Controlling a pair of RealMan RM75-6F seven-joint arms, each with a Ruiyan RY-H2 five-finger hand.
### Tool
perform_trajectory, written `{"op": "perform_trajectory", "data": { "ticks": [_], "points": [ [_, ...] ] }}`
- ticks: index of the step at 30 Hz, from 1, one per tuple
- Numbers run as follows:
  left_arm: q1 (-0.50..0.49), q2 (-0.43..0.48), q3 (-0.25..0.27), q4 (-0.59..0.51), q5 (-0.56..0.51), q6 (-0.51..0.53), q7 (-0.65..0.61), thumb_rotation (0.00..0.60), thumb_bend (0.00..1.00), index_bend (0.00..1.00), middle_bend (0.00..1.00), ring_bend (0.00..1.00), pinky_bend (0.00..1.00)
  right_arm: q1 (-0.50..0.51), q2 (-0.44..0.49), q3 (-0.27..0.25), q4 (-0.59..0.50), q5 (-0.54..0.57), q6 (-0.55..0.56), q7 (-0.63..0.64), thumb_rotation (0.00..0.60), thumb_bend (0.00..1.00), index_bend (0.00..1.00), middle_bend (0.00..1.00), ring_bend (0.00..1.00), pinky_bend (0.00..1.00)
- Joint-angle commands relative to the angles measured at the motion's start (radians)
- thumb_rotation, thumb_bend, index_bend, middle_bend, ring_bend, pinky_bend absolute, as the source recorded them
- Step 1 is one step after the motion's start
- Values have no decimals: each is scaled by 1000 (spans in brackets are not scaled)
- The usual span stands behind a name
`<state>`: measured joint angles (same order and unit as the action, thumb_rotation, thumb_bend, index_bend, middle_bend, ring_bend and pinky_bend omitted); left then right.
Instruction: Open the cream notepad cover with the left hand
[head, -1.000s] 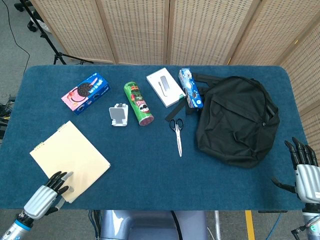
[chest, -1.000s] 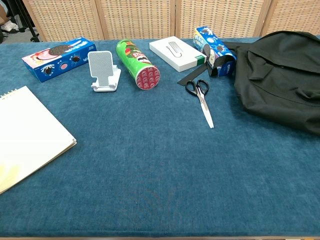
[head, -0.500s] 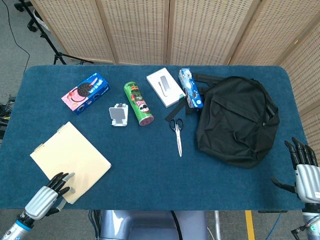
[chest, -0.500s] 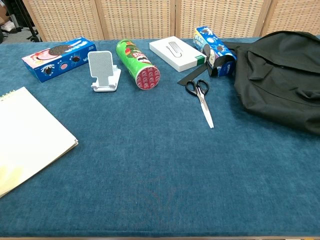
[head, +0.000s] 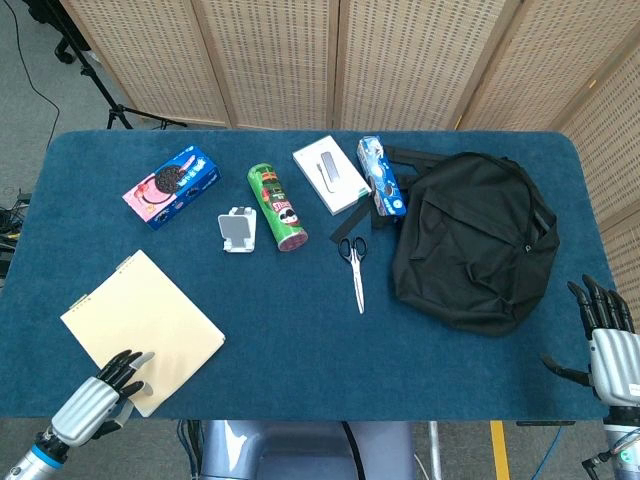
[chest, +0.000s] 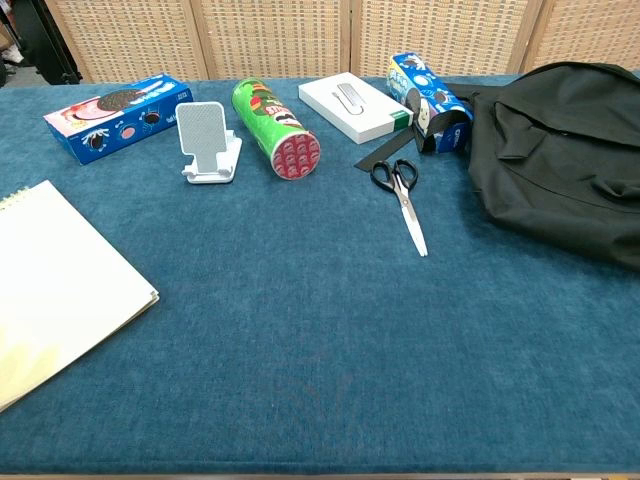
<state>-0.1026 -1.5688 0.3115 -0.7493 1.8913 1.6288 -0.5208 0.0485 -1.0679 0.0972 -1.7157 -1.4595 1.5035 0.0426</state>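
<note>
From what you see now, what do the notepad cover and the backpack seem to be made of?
Cream notepad cover: probably thin card or paper, matte, lying flat with crisp edges.
Black backpack: looks like woven fabric, perhaps nylon, with soft folds and a dull sheen.

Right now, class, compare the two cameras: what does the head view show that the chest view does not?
Only the head view shows the left hand, fingertips resting on the cream notepad's near corner, the right hand with fingers spread at the table's right edge, and the whole black backpack. Both views show the Pringles can's red end. Both show the scissors, phone stand and closed notepad.
</note>
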Motion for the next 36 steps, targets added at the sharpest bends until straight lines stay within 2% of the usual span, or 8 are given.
{"op": "perform_trajectory", "data": {
  "ticks": [1,14,17,21,25,31,33,36],
  "points": [
    [-1,7,8,-14,12,10,4,600,683,749,0,0,0,0,0,0,1,0,0,1,600,156,47,0,0,0],
    [-28,77,75,-145,97,55,-46,600,687,749,0,0,0,1,-1,-2,0,0,-4,-1,600,158,47,0,0,0],
    [-31,87,70,-172,94,75,-78,600,687,749,0,0,0,1,-1,-3,-1,0,-5,-1,600,156,47,0,0,0],
    [-31,98,-3,-220,-2,101,-197,600,686,749,0,0,0,1,-1,-3,-1,-1,-4,0,600,156,47,0,0,0],
    [-47,143,-92,-323,-128,82,-338,600,690,749,0,0,0,1,0,-3,-2,0,-5,3,600,158,47,0,0,0],
    [-73,208,-195,-463,-259,28,-420,600,697,749,0,0,0,1,0,-5,-3,-2,-5,1,600,156,47,0,0,0],
    [-90,229,-250,-514,-323,-8,-441,600,698,749,0,0,0,2,-1,-5,-3,-3,-6,-2,600,156,47,0,0,0],
    [-140,267,-356,-592,-458,-118,-496,600,703,749,0,0,0,2,-3,-7,-3,-3,-9,-5,600,156,47,0,0,0]
  ]
}}
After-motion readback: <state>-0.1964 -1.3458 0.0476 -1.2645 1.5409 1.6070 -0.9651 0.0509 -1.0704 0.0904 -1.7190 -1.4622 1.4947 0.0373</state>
